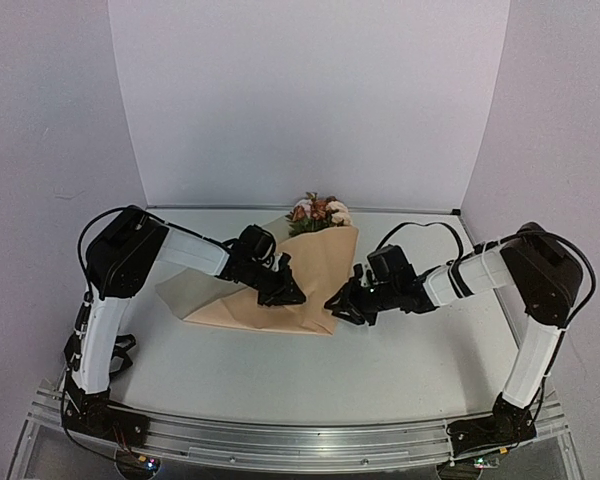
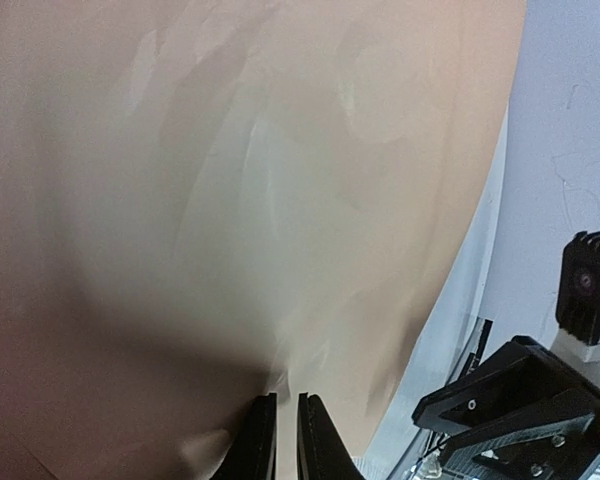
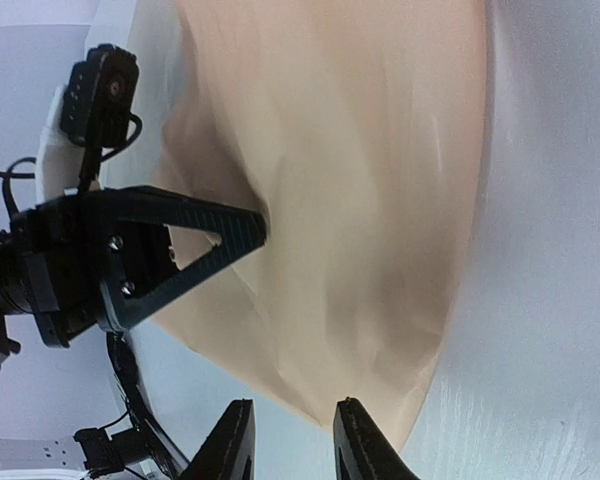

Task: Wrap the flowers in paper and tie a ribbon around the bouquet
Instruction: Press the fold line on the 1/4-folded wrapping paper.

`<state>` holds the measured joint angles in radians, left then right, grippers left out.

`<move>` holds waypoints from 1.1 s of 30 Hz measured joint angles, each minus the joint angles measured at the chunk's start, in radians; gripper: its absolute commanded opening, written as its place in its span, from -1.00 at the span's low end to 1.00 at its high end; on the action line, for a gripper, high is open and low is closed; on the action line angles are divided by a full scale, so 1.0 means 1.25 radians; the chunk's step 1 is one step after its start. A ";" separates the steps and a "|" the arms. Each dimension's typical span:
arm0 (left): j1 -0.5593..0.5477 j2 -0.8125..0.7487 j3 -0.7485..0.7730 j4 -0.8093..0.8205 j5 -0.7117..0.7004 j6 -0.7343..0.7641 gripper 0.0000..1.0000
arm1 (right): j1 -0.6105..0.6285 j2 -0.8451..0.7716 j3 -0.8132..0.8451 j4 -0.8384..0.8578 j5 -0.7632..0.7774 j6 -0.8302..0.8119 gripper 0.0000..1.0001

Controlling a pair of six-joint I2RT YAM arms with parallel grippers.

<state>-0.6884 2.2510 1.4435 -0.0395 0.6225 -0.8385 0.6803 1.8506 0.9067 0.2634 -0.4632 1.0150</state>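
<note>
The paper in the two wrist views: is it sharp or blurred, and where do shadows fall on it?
Left wrist view: the paper is soft and out of focus, with a broad dark shadow low down, just above the left gripper. Right wrist view: the paper is slightly blurred too, evenly lit, darker along its left side.

Robot lab booth, white backdrop panels (image 1: 310,100), aluminium base rail (image 1: 310,437)

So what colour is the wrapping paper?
The paper is plain tan, a peachy brown with faint creases and no print. Right wrist view shows it best.
</note>
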 measured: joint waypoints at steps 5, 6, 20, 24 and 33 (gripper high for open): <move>0.000 0.000 0.016 -0.016 -0.005 0.003 -0.72 | 0.016 0.024 -0.019 0.024 -0.004 0.021 -0.46; 0.000 0.000 0.019 -0.018 -0.005 0.005 -0.71 | 0.017 0.029 -0.021 0.027 -0.004 0.026 -0.47; -0.041 0.000 0.022 -0.017 0.078 0.046 -0.71 | 0.017 0.051 -0.040 0.073 0.018 0.081 -0.58; -0.051 0.001 0.022 -0.027 0.080 0.054 -0.73 | 0.017 0.052 -0.040 0.076 0.025 0.099 -0.59; -0.052 0.018 0.046 -0.092 0.058 0.087 -0.76 | 0.010 0.065 -0.029 0.085 0.040 0.135 -0.59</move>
<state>-0.7540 2.2741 1.5005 -0.1547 0.6948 -0.7297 0.6928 1.9317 0.8708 0.3702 -0.4137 1.1836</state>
